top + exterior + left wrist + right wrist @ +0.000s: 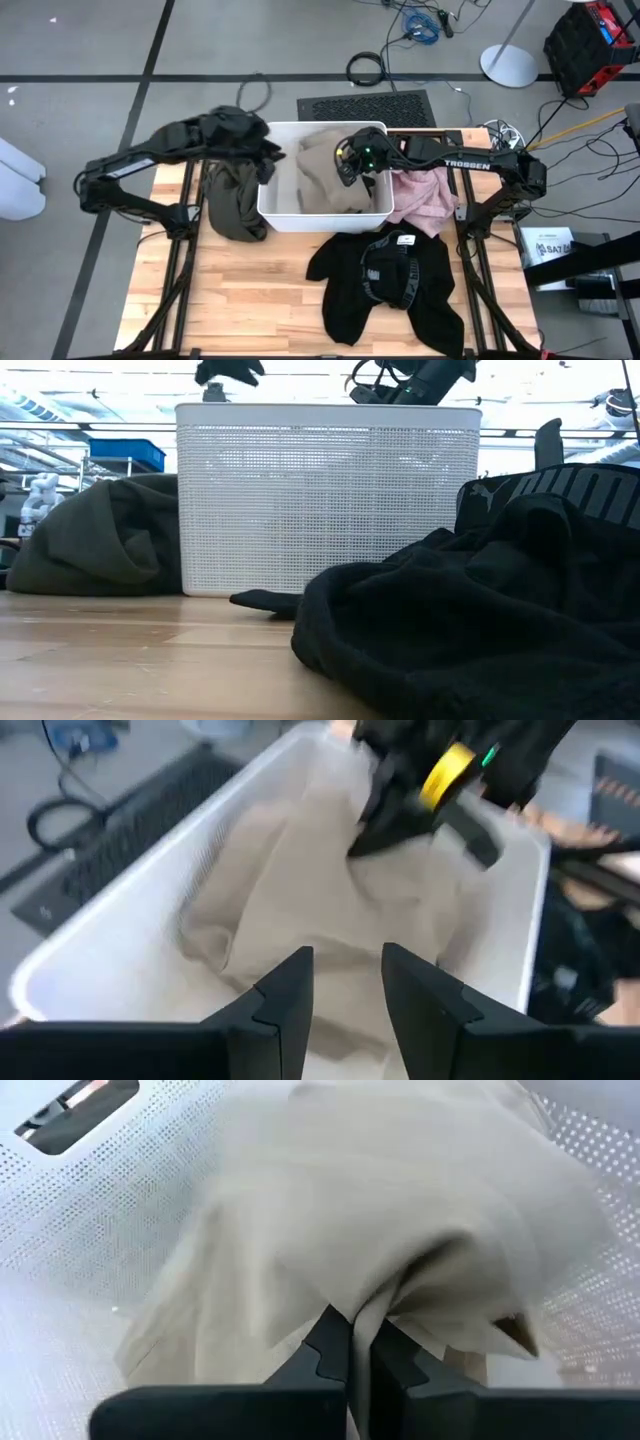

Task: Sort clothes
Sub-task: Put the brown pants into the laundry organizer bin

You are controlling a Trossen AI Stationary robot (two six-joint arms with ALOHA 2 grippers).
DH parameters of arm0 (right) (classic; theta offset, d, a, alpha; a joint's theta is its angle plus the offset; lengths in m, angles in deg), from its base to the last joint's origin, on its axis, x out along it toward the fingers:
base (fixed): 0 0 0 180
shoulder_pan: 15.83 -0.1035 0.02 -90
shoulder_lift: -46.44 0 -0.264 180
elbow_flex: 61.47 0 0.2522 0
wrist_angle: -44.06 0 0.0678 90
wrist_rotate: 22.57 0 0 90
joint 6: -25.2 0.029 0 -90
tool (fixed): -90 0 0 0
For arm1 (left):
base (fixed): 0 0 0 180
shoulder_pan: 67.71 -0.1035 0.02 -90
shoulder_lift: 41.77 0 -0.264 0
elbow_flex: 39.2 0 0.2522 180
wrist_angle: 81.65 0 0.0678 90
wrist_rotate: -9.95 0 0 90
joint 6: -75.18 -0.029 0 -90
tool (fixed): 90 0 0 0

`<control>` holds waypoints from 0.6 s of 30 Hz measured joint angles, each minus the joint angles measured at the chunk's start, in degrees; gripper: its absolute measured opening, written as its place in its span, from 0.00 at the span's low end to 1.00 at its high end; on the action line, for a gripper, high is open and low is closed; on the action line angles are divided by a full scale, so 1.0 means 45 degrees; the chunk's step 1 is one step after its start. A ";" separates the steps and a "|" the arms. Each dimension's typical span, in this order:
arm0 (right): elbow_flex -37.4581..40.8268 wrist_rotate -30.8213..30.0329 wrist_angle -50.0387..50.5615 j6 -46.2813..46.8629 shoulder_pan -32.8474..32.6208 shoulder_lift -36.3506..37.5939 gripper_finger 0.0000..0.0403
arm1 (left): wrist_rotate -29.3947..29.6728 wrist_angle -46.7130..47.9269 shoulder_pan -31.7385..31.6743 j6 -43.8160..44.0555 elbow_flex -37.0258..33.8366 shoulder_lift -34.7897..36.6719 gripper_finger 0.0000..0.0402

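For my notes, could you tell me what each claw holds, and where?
The right claw pinches a bunched fold of the beige garment over the bin. The left claw is open, holding nothing.

Left gripper [340,995] fingers parted, right gripper [360,1345] fingers pinched together, both arms reaching inward

I see a pale, matt wooden tabletop [250,290], a white perforated plastic bin [275,210], soft beige cloth [380,1200], matt black fabric [350,290] and fuzzy pink cloth [425,200].
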 joint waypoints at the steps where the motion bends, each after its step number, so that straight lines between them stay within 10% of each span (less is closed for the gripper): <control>1: 0.0000 0.0000 -0.0062 -0.0077 0.0000 0.0000 0.00 | 0.0036 -0.0119 0.0005 0.0004 0.0062 0.0209 0.32; 18: -0.2644 0.1722 -0.0834 -0.2822 -0.0371 -0.4449 0.00 | 0.0238 -0.0443 0.0151 -0.0639 0.0131 0.1557 0.32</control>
